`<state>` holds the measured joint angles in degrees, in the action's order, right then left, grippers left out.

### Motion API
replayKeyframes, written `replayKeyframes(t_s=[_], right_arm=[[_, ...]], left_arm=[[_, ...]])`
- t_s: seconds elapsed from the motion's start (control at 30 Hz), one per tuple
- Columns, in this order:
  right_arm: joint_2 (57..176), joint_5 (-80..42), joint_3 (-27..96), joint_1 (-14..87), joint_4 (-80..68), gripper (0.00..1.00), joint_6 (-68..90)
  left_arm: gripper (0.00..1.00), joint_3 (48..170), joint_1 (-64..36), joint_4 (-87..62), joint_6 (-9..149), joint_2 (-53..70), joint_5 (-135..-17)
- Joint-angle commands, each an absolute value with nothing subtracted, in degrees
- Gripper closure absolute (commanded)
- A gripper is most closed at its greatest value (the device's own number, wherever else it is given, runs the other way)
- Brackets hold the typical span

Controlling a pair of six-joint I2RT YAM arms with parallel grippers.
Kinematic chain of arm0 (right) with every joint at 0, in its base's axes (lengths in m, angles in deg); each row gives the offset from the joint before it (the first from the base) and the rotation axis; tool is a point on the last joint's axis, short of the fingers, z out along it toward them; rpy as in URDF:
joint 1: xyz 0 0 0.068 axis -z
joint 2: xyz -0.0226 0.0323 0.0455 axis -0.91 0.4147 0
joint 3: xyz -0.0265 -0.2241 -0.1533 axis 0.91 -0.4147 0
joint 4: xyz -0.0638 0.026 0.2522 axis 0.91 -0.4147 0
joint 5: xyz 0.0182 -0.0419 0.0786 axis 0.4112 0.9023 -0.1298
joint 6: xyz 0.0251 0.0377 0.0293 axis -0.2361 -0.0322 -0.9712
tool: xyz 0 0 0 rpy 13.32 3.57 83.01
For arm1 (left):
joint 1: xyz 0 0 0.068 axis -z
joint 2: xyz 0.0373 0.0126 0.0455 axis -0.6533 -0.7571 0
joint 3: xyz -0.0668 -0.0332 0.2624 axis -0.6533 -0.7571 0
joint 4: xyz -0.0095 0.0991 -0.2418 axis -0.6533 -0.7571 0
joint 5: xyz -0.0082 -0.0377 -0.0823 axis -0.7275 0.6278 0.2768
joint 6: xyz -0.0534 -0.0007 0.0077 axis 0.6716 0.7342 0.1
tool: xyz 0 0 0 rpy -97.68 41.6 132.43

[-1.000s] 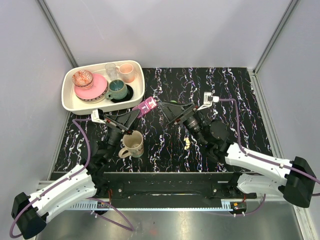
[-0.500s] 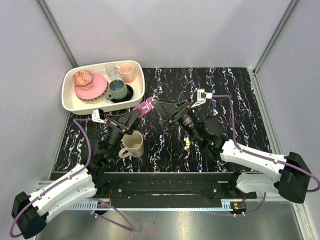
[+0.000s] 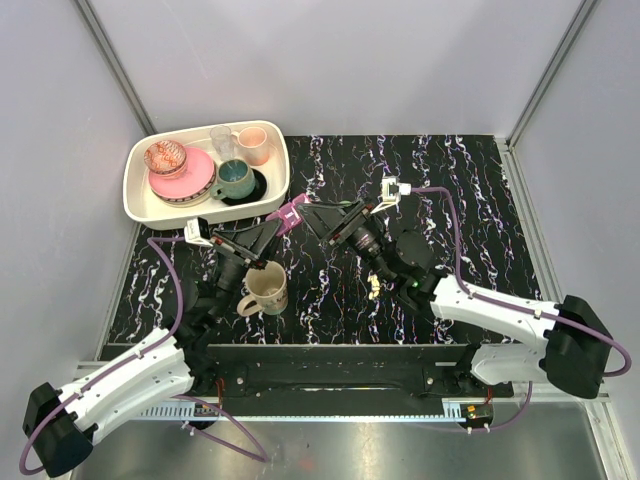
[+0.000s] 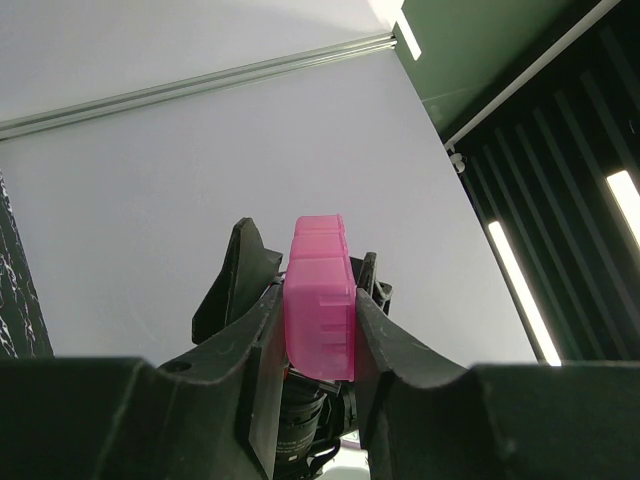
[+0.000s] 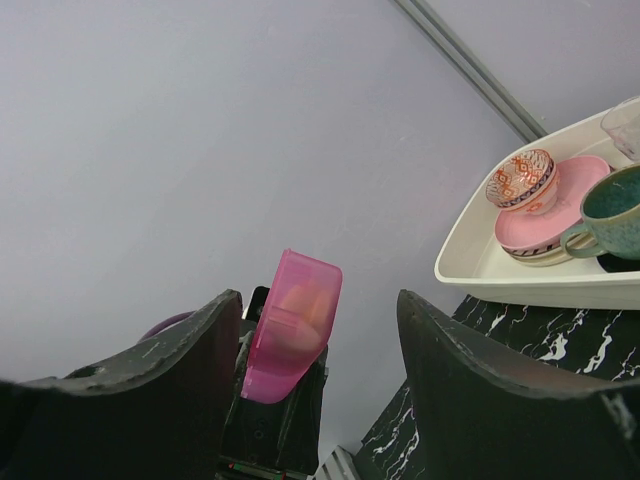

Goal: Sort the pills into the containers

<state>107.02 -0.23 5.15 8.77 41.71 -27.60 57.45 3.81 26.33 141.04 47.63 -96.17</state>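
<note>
Item: pill box [image 4: 320, 295], magenta, translucent, held off the table. My left gripper [image 3: 279, 223] is clamping it by its two broad faces, jaws nearly fully closed, one narrow end pointing away from my wrist. I cannot tell whether any compartment lid is up. My right gripper [image 3: 309, 212] is arriving just beside the box on the side opposite my left hand. Over the last second it has swung in from farther right and is narrowing its jaws slightly. They are still standing wide, with a gap showing on either side of the box in the right wrist view, and they are holding nothing. Pills [image 3: 373, 288]: a small pale cluster lying on the black tabletop, below the box and nearer my bases, under my right forearm, still unsorted. Mug [image 3: 266, 288], beige, is sitting on the table under the box, slightly toward my left base. Tray [image 3: 130, 195], white and carrying crockery, is lying to the box's left, its near right corner close to it. Reading: I am probably bringing my second hand in to open or steady the box, so the sorting itself is not yet beginning.
</note>
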Motion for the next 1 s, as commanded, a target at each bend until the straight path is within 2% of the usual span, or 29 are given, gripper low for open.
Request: replayKeyframes(t_s=[0.0, 0.2, 0.3, 0.33, 0.47, 0.6, 0.67, 0.7, 0.77, 0.8, 0.97], right_arm=[[107.83, -0.55, 8.19, 8.55, 45.75, 0.32, -27.06], [108.62, -0.55, 8.9, 8.64, 46.27, 0.41, -26.53], [108.88, -0.55, 8.9, 8.55, 46.89, 0.53, -26.27], [108.97, -0.47, 8.72, 8.64, 47.07, 0.62, -26.27], [109.23, -0.29, 8.72, 8.64, 47.33, 0.86, -26.18], [109.23, -0.38, 9.33, 8.64, 46.02, 0.99, -26.09], [109.32, -0.46, 9.42, 8.64, 45.92, 1.0, -26.18], [109.24, -0.55, 9.34, 8.55, 45.84, 0.96, -26.18], [109.24, -0.29, 9.34, 8.64, 45.92, 0.77, -26.09], [109.15, -0.2, 9.34, 8.64, 45.92, 0.61, -26.0], [109.85, -0.29, 9.69, 8.64, 47.15, 0.54, -25.65]], left_arm=[[1.0, 57.44, 4.03, 29.94, 142.3, 48.57, -96.68], [1.0, 57.27, 4.03, 29.41, 142.21, 49.09, -96.77], [1.0, 57.27, 4.03, 28.89, 142.21, 49.45, -96.77], [1.0, 57.18, 3.94, 28.8, 142.3, 49.45, -96.68], [1.0, 57.09, 4.03, 28.8, 142.39, 49.53, -96.77], [1.0, 57.0, 4.03, 28.62, 142.48, 49.62, -96.77], [1.0, 57.01, 4.03, 28.62, 142.56, 49.53, -96.77], [1.0, 56.92, 4.03, 28.62, 142.65, 49.45, -96.68], [1.0, 57.0, 4.03, 28.8, 142.65, 49.36, -96.6], [1.0, 57.09, 4.03, 28.62, 142.65, 49.36, -96.51], [1.0, 57.09, 4.03, 28.62, 142.91, 49.27, -96.33]])
